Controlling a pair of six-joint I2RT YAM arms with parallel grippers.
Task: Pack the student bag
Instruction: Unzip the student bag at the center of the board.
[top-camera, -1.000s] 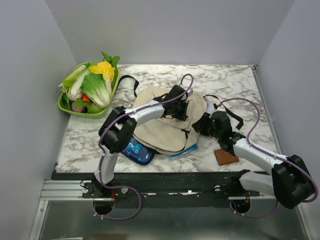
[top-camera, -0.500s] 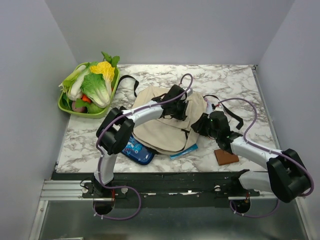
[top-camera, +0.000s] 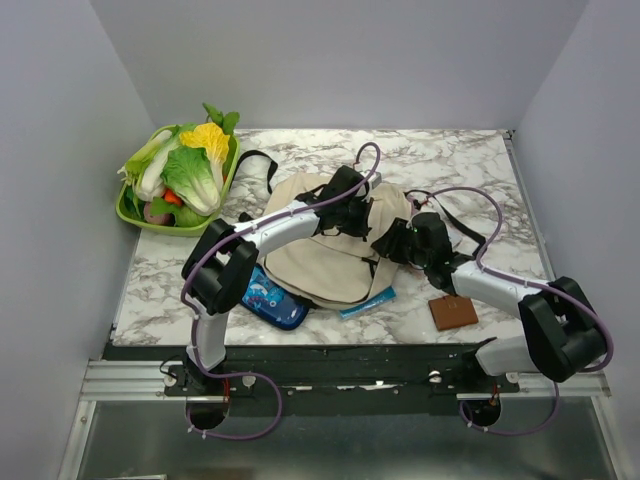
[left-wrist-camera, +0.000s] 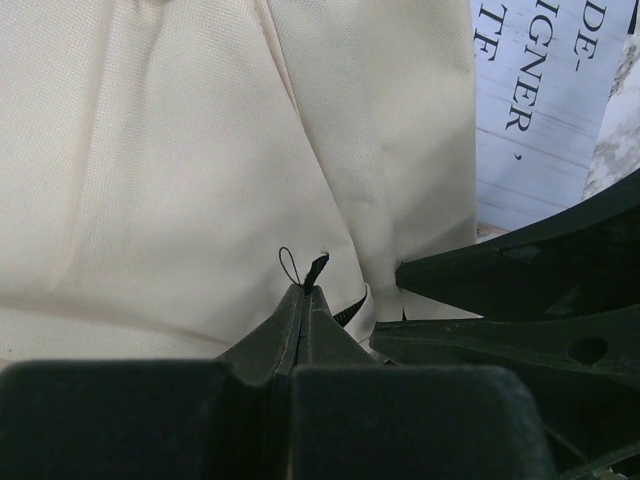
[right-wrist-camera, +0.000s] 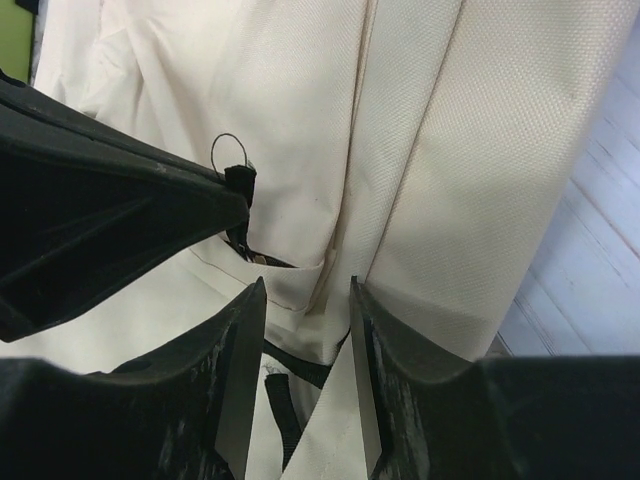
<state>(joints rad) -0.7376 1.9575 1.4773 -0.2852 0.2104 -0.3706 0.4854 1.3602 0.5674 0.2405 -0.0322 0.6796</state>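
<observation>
The beige student bag (top-camera: 320, 262) lies in the middle of the table. It fills the left wrist view (left-wrist-camera: 180, 150) and the right wrist view (right-wrist-camera: 300, 120). My left gripper (left-wrist-camera: 305, 290) is shut on the bag's black zipper pull (left-wrist-camera: 316, 268), whose thin cord loop sticks out past the tips. From above, this gripper (top-camera: 366, 222) sits on the bag's right side. My right gripper (right-wrist-camera: 305, 285) is open, its jaws either side of a fold of bag cloth and a black strap, right beside the left fingers (right-wrist-camera: 120, 220). From above it (top-camera: 390, 240) meets the bag's right edge.
A green basket (top-camera: 135, 215) of vegetables stands at the back left. A dark-blue pencil case (top-camera: 270, 298) and a flat light-blue packet (top-camera: 368, 302) lie at the bag's near edge. A brown square (top-camera: 453, 312) lies near the front right. White printed paper (left-wrist-camera: 540, 110) shows beside the bag.
My left gripper has shut on the zipper pull. The right arm has swung left and further onto the bag, ending close beside the left gripper, with its jaws slightly wider.
</observation>
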